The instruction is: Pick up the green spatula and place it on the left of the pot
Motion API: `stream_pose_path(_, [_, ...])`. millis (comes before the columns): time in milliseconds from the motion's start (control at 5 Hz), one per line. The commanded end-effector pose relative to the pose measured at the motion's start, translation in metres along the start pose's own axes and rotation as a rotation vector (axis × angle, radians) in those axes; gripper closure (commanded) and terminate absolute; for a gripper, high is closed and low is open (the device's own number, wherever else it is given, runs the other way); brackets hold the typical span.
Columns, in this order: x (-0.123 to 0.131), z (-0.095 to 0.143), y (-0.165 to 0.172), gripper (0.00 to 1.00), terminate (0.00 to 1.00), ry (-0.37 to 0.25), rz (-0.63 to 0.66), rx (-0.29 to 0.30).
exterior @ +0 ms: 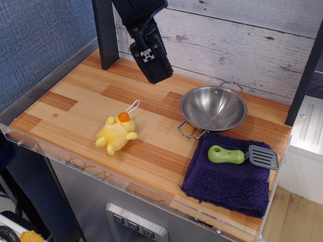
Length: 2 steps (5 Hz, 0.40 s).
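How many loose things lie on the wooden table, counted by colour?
Yellow: 1, the plush duck
Silver: 1, the pot
Green and grey: 1, the green spatula
Purple: 1, the towel
Total: 4

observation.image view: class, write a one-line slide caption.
Green spatula lies on a purple towel beside the pot; gripper hovers above the table.

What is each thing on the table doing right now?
green spatula: lying flat on the purple towel, not held.
pot: upright, empty, rim overlapping the towel's edge.
yellow plush duck: lying on the wood.
gripper: up in the air, holding nothing.
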<state>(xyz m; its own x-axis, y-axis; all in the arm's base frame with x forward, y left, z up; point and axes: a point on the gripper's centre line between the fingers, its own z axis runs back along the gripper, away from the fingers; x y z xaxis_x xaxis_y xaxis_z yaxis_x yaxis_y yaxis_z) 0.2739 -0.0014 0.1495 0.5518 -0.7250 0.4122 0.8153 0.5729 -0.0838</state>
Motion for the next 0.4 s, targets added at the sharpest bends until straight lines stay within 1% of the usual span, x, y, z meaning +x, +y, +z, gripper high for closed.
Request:
stream_pose_path(0, [0.000, 0.000, 0.000, 0.00, 0.00, 0.000, 0.000, 0.000])
stream_pose_path(200, [0.041, -0.007, -0.005, 0.00, 0.00, 0.000, -0.143, -0.032])
